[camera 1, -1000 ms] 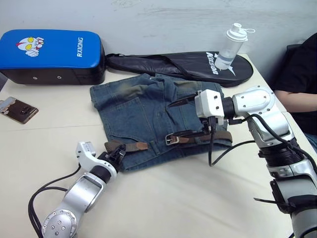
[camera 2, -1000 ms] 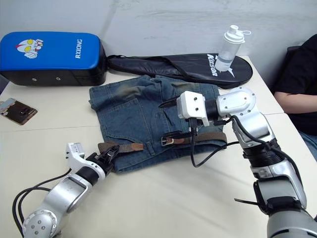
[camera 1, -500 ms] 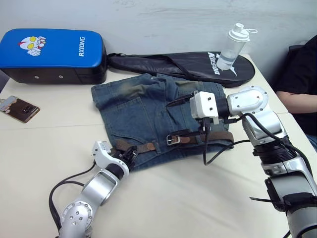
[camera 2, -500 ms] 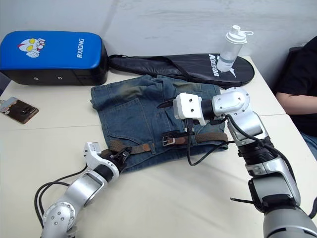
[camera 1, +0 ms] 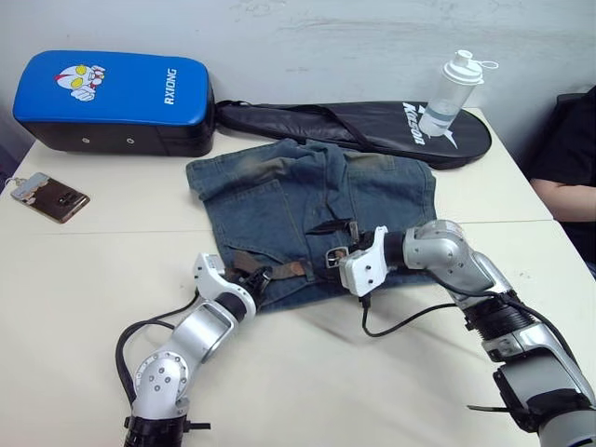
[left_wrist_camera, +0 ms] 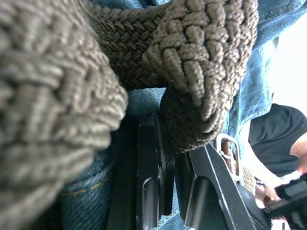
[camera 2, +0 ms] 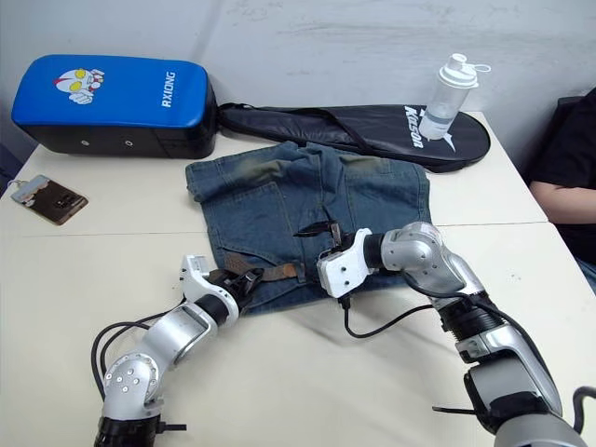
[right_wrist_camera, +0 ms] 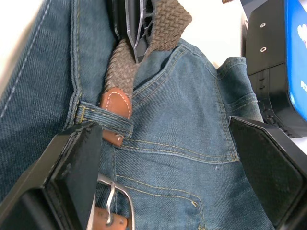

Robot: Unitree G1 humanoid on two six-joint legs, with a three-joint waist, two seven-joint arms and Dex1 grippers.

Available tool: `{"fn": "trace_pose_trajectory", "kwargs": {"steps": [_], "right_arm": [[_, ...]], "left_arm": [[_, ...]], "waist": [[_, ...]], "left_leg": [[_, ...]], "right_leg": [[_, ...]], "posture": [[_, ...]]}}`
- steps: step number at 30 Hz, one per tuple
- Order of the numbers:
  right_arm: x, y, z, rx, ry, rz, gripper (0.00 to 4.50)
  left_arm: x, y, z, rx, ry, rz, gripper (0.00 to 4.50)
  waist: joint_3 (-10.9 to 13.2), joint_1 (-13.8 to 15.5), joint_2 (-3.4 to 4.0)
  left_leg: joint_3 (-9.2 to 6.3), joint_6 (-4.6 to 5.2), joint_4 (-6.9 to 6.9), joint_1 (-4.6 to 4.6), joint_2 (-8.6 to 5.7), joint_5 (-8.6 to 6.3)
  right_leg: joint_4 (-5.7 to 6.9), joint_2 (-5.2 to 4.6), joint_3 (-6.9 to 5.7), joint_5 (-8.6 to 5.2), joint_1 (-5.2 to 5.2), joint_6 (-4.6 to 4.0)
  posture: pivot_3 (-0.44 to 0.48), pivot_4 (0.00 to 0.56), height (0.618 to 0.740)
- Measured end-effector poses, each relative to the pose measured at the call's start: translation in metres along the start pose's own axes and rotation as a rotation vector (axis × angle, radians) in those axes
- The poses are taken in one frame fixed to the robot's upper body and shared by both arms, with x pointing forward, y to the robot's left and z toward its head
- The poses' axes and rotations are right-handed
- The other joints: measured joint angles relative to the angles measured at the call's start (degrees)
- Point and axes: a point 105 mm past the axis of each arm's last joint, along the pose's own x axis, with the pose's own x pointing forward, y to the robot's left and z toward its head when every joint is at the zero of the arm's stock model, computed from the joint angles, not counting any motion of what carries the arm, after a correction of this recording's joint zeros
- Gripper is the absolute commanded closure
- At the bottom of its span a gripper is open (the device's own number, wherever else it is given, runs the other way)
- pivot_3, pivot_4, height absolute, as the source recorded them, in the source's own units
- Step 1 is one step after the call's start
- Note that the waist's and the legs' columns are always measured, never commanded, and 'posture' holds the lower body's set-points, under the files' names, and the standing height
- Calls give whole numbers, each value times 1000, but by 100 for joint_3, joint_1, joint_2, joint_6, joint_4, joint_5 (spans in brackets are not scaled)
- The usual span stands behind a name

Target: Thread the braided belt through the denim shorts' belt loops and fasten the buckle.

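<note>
The denim shorts [camera 1: 270, 200] lie flat on the table, waistband toward me. The braided belt [camera 1: 284, 271] runs along that waistband. My left gripper [camera 1: 256, 277] is shut on the belt's bunched woven part [left_wrist_camera: 206, 43] at the shorts' left edge. The belt's tan leather tip [right_wrist_camera: 115, 108] sits under one of the belt loops [right_wrist_camera: 105, 122]. The silver buckle [right_wrist_camera: 112, 201] lies just beside it. My right gripper [camera 1: 333, 244] hangs open low over the waistband there, one finger [right_wrist_camera: 76, 163] beside the buckle and the other finger [right_wrist_camera: 264, 163] over the denim.
A blue pad [camera 1: 112, 93] and a black racket bag [camera 1: 372, 126] lie behind the shorts, with a bottle [camera 1: 452, 93] on the bag. A phone [camera 1: 51, 196] rests at far left. A person in black [camera 1: 577, 158] sits at right. My right arm's cable [camera 1: 410, 321] trails on the table.
My left gripper has slid right along the waistband, pushing the belt into a bunch. My right gripper has dropped from above the shorts down to the buckle. The camera has shifted.
</note>
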Motion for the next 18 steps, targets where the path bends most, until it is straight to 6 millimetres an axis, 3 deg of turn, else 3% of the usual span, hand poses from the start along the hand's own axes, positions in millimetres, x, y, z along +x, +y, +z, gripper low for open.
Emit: {"fn": "trace_pose_trajectory", "kwargs": {"steps": [3,9,18], "right_arm": [[5,10,-3,-27,7,25,31],[5,10,-6,-46,12,4,31],[5,8,-15,2,72,-16,31]], "left_arm": [[6,-7,1,-12,9,0,4500],[11,-21,3,-21,22,-5,4500],[17,-18,-6,-7,70,49,4500]], "waist": [[0,2,0],[0,5,0],[0,29,0]], "left_leg": [[-1,1,2,0,0,1],[-4,1,3,5,-1,1],[-6,3,4,4,-2,2]], "right_leg": [[-1,0,-1,1,2,1],[-4,0,-3,3,11,4],[-6,0,-4,4,13,6]], "posture": [[0,150,740],[0,150,740],[0,150,740]]}}
